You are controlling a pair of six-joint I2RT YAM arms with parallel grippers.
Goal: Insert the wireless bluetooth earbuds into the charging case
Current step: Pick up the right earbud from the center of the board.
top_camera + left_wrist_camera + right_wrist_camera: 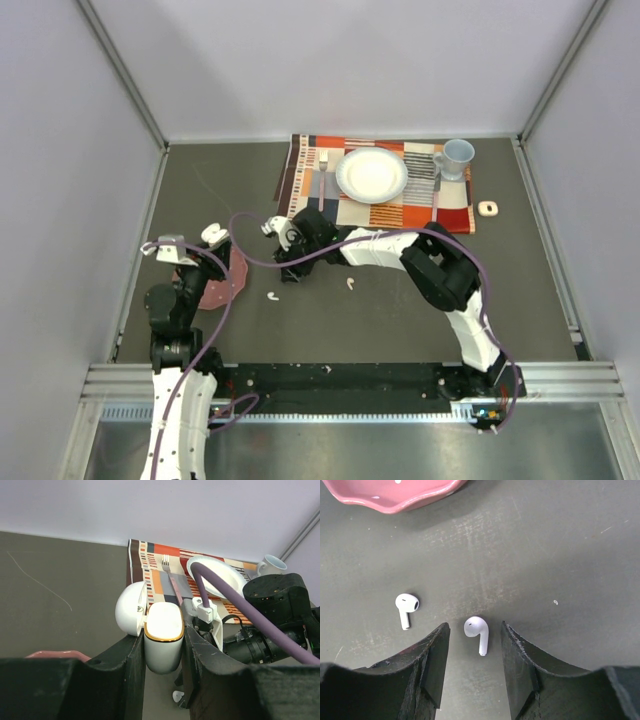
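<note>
The right gripper [474,626] hung spread around one earbud [475,629] lying on the table [545,555], with neither jaw touching it and its stem pointing toward six o'clock. The left gripper [163,647] pinched the open charging case [163,620].

Black-and-white left arm [172,312], right arm [440,272], purple cables [235,601], scuffed black gripper fingers [431,672]

The charging case [162,625] is being held between the fingers [125,670] of the left gripper [163,645]. One earbud [476,630] is being flanked on the table [545,555] by the fingers [435,660] of the right gripper [474,647], with a second earbud [406,607] lying beside it and a dish [395,495] beyond both. Farther back, a plate [372,175] is being borne on a placemat [300,180], with what seems a fork [323,175] lying left of it.
</note>
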